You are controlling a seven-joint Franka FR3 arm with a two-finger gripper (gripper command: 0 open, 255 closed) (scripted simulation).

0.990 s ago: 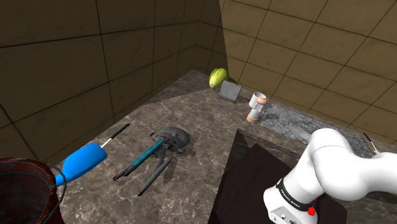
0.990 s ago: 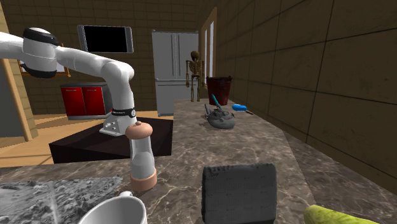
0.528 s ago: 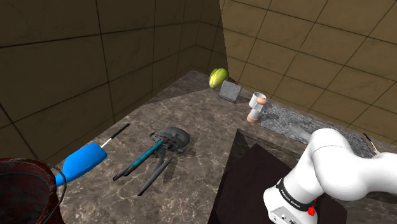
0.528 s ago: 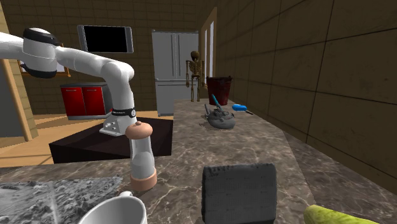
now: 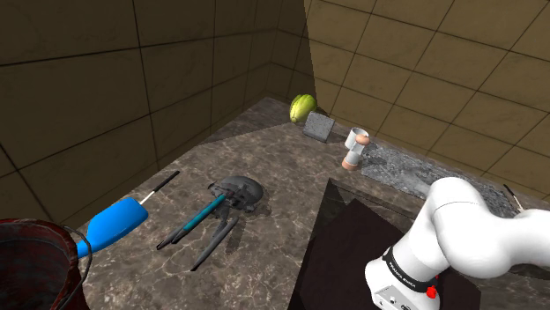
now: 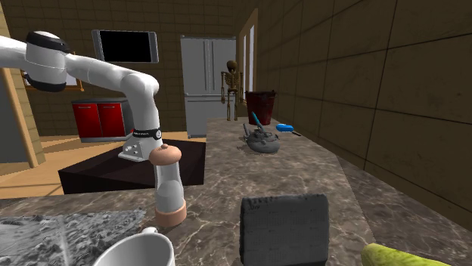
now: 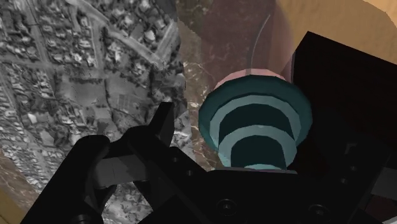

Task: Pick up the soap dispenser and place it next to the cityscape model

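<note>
Shoulder view shows us small dark lettering on the arm (image 5: pixel 458 233) near its base, too small to read. The dark red bucket (image 5: pixel 35 264) shows a dim inside. The soap dispenser (image 5: pixel 353 148) stands upright just beside the cityscape model (image 5: pixel 414 176). We cannot tell whether the gripper (image 7: pixel 200 127) is released or clenched.

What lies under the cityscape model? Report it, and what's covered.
The cityscape model lies flat on the marble counter, which shows along its edges. Whatever sits directly beneath the slab is covered.
</note>
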